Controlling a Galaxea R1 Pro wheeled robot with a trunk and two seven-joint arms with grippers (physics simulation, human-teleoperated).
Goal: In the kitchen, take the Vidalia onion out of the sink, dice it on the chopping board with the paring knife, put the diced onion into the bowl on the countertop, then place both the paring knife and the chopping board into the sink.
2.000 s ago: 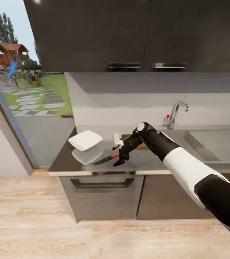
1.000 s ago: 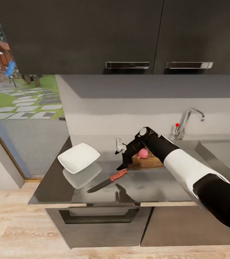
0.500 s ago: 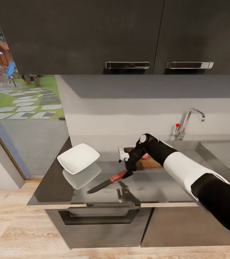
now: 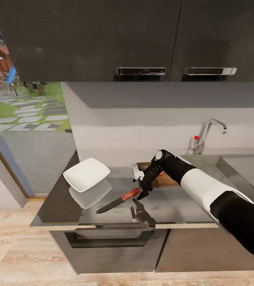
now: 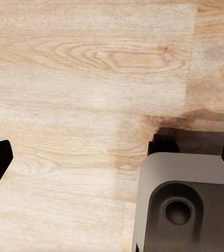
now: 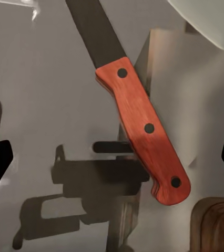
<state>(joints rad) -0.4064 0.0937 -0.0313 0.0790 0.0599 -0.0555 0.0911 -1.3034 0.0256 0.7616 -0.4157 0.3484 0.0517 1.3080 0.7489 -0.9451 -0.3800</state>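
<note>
Paring knife [image 6: 141,128] flat — right pincer [image 4: 140,184] spread above.

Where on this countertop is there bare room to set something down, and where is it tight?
Bare: the countertop strip in front of the chopping board, running right toward the sink edge. Crowded: the left end, where the bowl sits, and the middle, where the paring knife lies diagonally under the open right gripper.

Paring knife [image 6: 142,134] lies flat on countertop [image 6: 33,94], apparently.
</note>
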